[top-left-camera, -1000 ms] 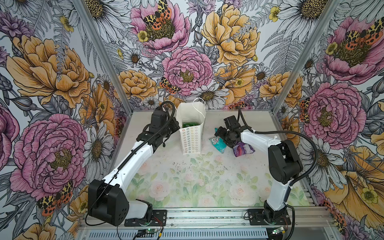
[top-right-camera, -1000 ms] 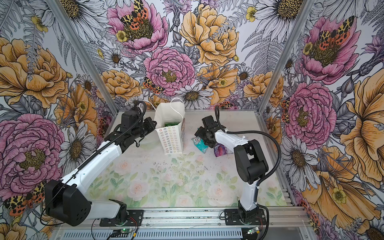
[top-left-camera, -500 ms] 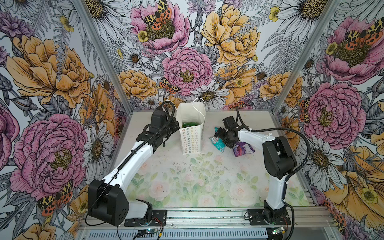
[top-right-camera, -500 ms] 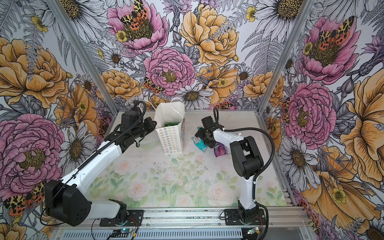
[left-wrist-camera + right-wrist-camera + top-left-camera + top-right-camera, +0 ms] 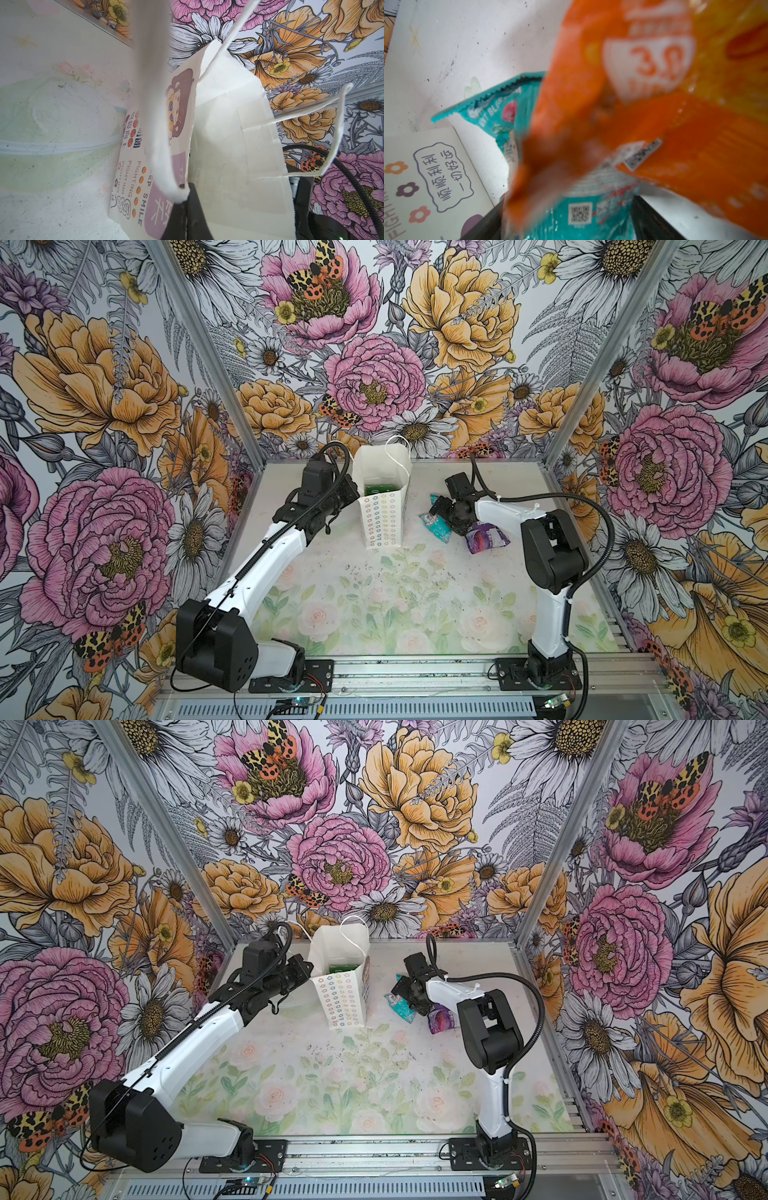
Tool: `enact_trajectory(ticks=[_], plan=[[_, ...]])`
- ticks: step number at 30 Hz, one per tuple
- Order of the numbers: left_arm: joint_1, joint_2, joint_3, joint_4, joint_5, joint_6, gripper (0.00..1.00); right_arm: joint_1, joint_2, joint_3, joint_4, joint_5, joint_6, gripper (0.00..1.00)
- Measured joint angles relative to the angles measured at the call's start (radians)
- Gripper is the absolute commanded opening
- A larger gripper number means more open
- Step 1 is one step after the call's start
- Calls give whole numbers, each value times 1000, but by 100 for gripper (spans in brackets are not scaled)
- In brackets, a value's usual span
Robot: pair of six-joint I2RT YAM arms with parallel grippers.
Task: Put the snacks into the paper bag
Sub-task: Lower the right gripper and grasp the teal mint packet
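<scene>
While my left gripper pinches the paper bag by its rim, my right gripper straddles a teal packet.
Left jaws are closed together on the upright bag's top edge, and a green packet lies inside. Right jaws stand wide apart either side of the teal packet on the table, just right of the bag. An orange packet overlaps it in the right wrist view, and a purple packet lies near.

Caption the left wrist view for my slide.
Left gripper pinching the paper bag's rim, the bag's cartoon-printed side in view.

Four snacks (one bagged), one paper bag
</scene>
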Motion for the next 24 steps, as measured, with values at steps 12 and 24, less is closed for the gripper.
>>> enact_trajectory(ticks=[12, 24], plan=[[1, 0, 0, 0, 0, 0, 0, -2, 8, 0, 2, 5, -18, 86], [1, 0, 0, 0, 0, 0, 0, -2, 15, 0, 3, 8, -28, 84]])
